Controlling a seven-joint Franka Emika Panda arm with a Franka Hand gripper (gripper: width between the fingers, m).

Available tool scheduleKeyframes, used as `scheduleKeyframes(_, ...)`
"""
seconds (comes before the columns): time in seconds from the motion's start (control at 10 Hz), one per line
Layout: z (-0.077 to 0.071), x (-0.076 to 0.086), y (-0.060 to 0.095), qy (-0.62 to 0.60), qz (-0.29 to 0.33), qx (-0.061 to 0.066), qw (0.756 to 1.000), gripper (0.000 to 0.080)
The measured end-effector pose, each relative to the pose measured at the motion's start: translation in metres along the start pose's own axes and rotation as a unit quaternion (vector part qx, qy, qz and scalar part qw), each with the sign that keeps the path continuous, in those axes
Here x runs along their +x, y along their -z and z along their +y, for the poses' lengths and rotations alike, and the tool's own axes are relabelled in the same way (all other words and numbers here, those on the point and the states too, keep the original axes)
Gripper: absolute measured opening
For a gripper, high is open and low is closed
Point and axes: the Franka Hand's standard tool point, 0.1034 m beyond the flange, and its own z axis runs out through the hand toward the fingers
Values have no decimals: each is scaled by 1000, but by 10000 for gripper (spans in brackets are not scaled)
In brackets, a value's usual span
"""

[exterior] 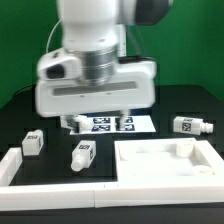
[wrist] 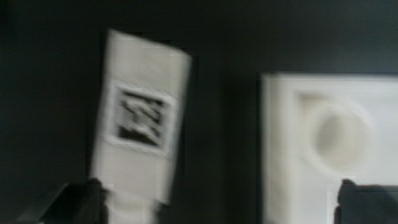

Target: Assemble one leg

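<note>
Four loose legs lie on the black table: one [exterior: 82,154] just off the white tabletop's [exterior: 150,172] left edge, one [exterior: 33,142] further to the exterior view's left, one by the marker board's left end, and one [exterior: 190,125] at the right back. My gripper [exterior: 100,121] hangs open and empty above the table, over the near leg and the tabletop's left edge. In the wrist view the gripper [wrist: 222,205] is open, with a tagged leg [wrist: 143,110] lying below near one finger [wrist: 80,200]. The tabletop's corner [wrist: 294,90] lies beside that leg. A short round white stub [exterior: 185,149] stands in the tabletop's back right corner.
The marker board [exterior: 138,124] lies behind the gripper at mid table. A white L-shaped rail [exterior: 12,168] runs along the front left, with the front edge of the table below it.
</note>
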Motion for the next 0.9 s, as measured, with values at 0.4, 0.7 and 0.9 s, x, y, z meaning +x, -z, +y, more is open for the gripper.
scheduleKeyframes(0.4, 48, -17, 8, -6, -5, -7, 1000, 648)
scheduleKeyframes(0.7, 47, -26, 5, 2, -71, 11, 997, 648)
scheduleKeyframes(0.9, 88, -38, 10, 2, -174, 5, 985, 648)
